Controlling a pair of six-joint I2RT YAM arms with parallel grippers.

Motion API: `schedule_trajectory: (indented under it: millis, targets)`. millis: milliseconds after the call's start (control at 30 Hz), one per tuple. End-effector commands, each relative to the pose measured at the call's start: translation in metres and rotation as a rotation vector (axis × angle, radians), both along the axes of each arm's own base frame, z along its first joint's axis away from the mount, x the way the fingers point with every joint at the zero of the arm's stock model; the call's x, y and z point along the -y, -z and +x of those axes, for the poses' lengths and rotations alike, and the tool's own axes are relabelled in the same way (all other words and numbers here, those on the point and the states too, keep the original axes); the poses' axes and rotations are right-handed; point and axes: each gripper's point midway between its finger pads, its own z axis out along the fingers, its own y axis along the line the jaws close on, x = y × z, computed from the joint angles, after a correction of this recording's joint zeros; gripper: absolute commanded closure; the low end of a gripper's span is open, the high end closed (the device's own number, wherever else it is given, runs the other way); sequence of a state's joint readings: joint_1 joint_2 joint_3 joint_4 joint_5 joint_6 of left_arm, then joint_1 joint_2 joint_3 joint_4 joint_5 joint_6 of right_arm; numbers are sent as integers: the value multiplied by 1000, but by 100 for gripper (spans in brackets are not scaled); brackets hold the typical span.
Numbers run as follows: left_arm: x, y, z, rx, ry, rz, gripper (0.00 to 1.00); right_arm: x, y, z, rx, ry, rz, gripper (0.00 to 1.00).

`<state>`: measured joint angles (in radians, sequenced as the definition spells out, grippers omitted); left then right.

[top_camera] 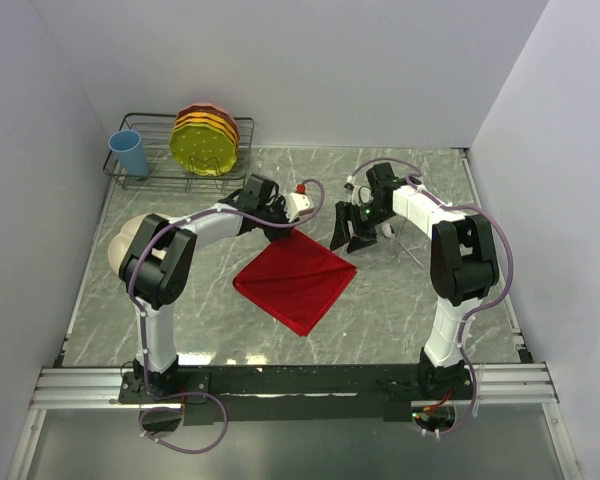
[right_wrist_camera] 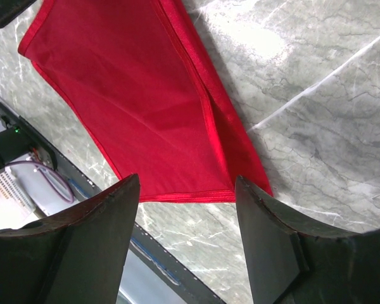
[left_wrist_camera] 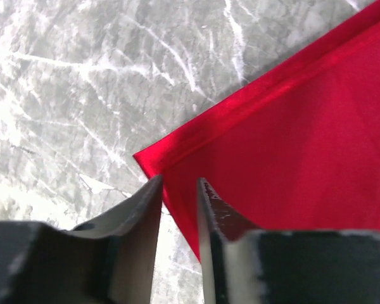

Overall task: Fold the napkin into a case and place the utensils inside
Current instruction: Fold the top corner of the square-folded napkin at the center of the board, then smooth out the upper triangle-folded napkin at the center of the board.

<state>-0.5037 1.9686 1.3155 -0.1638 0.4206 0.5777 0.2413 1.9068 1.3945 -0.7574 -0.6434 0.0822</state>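
- On the table [top_camera: 180, 320], mid-way across, the napkin [top_camera: 295, 278] lies flat, folded smaller with layered edges; the case looks only partly made.
- Left gripper [left_wrist_camera: 179, 183] hovers at its far corner, jaws narrowly apart, gripping nothing.
- Right gripper [right_wrist_camera: 189, 180] gapes wide and empty over the right corner.
- Utensils: I cannot make them out; placing them remains.

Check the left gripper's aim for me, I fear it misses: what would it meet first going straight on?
Probably the napkin: its corner lies right ahead of the left gripper, the table just beside. Depth is unclear.
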Motion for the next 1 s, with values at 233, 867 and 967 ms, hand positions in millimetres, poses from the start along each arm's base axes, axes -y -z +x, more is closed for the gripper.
schedule_trajectory:
  millis: [233, 867, 967]
  targets:
    - [-60, -118, 33, -34, -334, -342, 48, -16, -70, 9, 202, -82, 155, 31]
    - [-3, -77, -151, -907, -364, -748, 68, -114, -29, -61, 25, -194, 387, 69]
    - [0, -61, -148, -956, -362, -720, 68, -122, -22, -55, 9, -182, 402, 69]
